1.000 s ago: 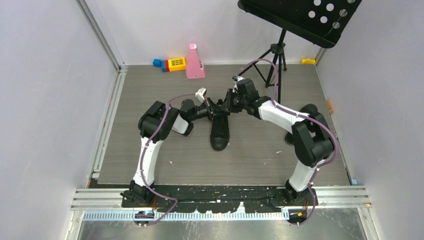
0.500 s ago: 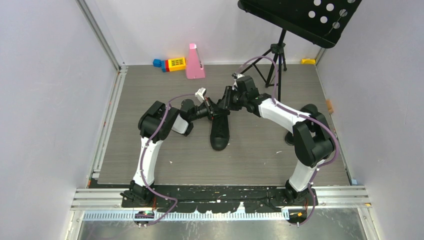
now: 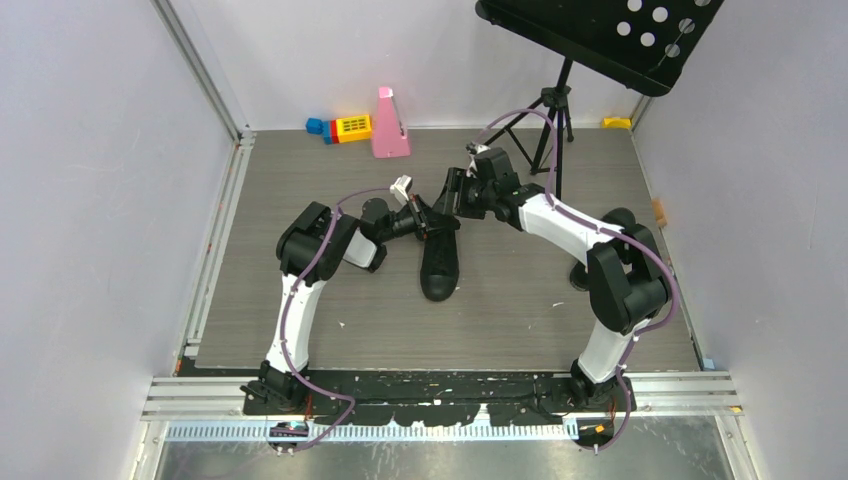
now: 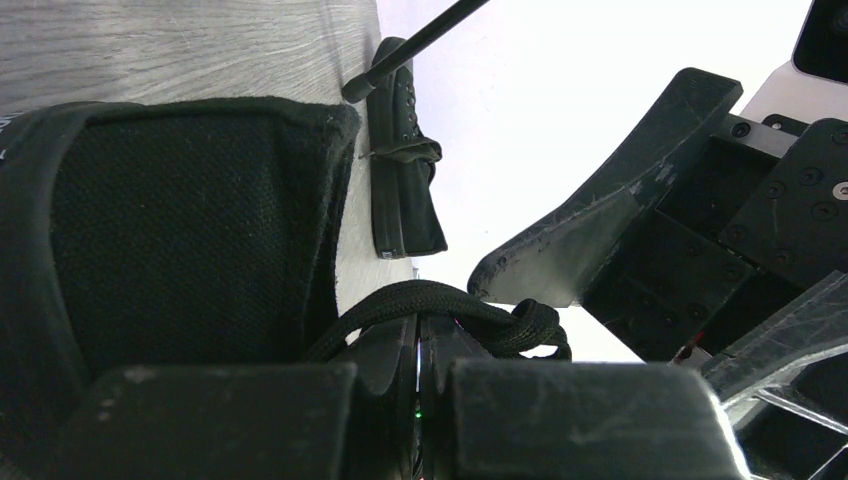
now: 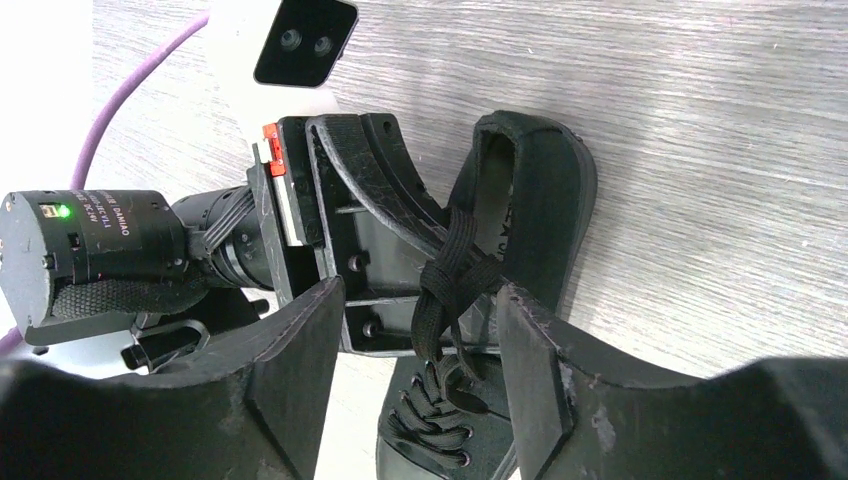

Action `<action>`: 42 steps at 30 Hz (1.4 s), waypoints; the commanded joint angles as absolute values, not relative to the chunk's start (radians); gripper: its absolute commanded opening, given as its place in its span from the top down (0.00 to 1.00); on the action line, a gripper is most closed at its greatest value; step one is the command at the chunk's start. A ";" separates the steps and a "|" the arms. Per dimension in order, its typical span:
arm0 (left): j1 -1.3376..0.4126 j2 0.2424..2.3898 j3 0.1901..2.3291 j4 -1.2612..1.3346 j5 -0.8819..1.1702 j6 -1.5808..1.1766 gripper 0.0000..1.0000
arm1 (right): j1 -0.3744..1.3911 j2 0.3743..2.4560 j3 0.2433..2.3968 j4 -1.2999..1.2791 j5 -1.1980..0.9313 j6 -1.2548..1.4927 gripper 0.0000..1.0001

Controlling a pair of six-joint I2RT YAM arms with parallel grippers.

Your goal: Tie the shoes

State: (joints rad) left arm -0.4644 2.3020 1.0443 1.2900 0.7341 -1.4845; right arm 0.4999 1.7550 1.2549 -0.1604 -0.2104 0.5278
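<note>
L gripper (image 4: pixel 418 350) is clamped on laces (image 5: pixel 452 262), held slack off shoe (image 5: pixel 545 200) for regrasp; R gripper (image 5: pixel 420 297) jaws are spread, laces betw. them

black sneaker (image 3: pixel 440 265) upright, laces (image 5: pixel 455 280) crossed

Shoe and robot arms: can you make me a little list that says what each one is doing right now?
shoe: black sneaker, flat on the table, toe toward the near edge
laces: crossed in a loose twist over the shoe, no bow
left jaws: shut, pinching the laces
right jaws: open, one finger on each side of the laces, not gripping
second shoe: lying farther off on the table, nothing touching it
bow tied: not yet
</note>
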 commanded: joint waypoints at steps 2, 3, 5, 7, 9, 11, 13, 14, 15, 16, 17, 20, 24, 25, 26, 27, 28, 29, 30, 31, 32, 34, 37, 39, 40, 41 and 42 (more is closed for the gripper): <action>-0.463 2.308 1.051 1.336 0.729 -1.467 1.00 | 0.493 1.751 1.308 -0.168 -0.200 0.512 0.35; -0.463 2.309 1.051 1.336 0.729 -1.467 1.00 | 0.490 1.747 1.311 -0.173 -0.201 0.509 0.34; -0.463 2.309 1.052 1.336 0.729 -1.467 1.00 | 0.486 1.735 1.315 -0.183 -0.205 0.505 0.32; -0.463 2.309 1.051 1.336 0.728 -1.468 1.00 | 0.477 1.718 1.312 -0.188 -0.208 0.505 0.32; -0.463 2.308 1.051 1.336 0.729 -1.468 1.00 | 0.462 1.700 1.299 -0.190 -0.221 0.513 0.32; -0.463 2.307 1.049 1.336 0.729 -1.468 1.00 | 0.441 1.679 1.275 -0.181 -0.244 0.532 0.32; -0.463 2.307 1.049 1.336 0.729 -1.468 1.00 | 0.417 1.652 1.237 -0.150 -0.263 0.558 0.32; -0.463 2.307 1.049 1.337 0.729 -1.469 1.00 | 0.405 1.641 1.216 -0.135 -0.277 0.574 0.32; -0.463 2.306 1.051 1.338 0.727 -1.470 1.00 | 0.389 1.631 1.197 -0.118 -0.290 0.592 0.33; -0.463 2.306 1.050 1.338 0.727 -1.471 1.00 | 0.371 1.626 1.174 -0.098 -0.308 0.611 0.35; -0.463 2.305 1.050 1.338 0.727 -1.471 1.00 | 0.355 1.621 1.152 -0.073 -0.329 0.638 0.38; -0.463 2.307 1.050 1.339 0.727 -1.474 1.00 | 0.303 1.617 1.081 0.027 -0.404 0.722 0.47; -0.463 2.311 1.053 1.342 0.727 -1.478 1.00 | 0.279 1.632 1.005 0.137 -0.472 0.817 0.47; -0.463 2.313 1.053 1.343 0.728 -1.481 1.00 | 0.279 1.637 0.984 0.162 -0.480 0.836 0.46; -0.463 2.313 1.054 1.344 0.727 -1.481 1.00 | 0.278 1.642 0.969 0.189 -0.490 0.851 0.46; -0.463 2.314 1.054 1.346 0.727 -1.483 1.00 | 0.278 1.651 0.958 0.217 -0.502 0.866 0.46; -0.463 2.315 1.054 1.348 0.727 -1.484 1.00 | 0.278 1.658 0.949 0.233 -0.509 0.878 0.46; -0.463 2.315 1.054 1.348 0.728 -1.485 1.00 | 0.278 1.665 0.940 0.257 -0.520 0.892 0.46; -0.463 2.315 1.054 1.348 0.729 -1.486 1.00 | 0.277 1.673 0.929 0.284 -0.529 0.908 0.46; -0.463 2.315 1.055 1.348 0.729 -1.485 1.00 | 0.278 1.681 0.918 0.314 -0.538 0.923 0.46; -0.463 2.314 1.055 1.348 0.729 -1.485 1.00 | 0.278 1.688 0.908 0.342 -0.548 0.943 0.48; -0.463 2.316 1.055 1.348 0.728 -1.486 1.00 | 0.278 1.705 0.901 0.368 -0.564 0.959 0.50; -0.463 2.319 1.057 1.353 0.729 -1.491 1.00 | 0.278 1.717 0.893 0.365 -0.567 0.960 0.51; -0.463 2.321 1.056 1.354 0.728 -1.492 1.00 | 0.278 1.718 0.886 0.362 -0.563 0.954 0.51; -0.463 2.321 1.056 1.354 0.727 -1.493 1.00 | 0.278 1.720 0.884 0.363 -0.563 0.954 0.51; -0.463 2.321 1.055 1.356 0.727 -1.493 1.00 | 0.278 1.726 0.882 0.369 -0.563 0.954 0.52; -0.463 2.321 1.056 1.356 0.727 -1.494 1.00 | 0.278 1.731 0.882 0.375 -0.564 0.956 0.53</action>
State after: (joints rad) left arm -0.4644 2.3112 1.0443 1.2987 0.7334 -1.4895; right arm 0.2741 1.7222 0.8867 0.2928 -0.5385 0.9386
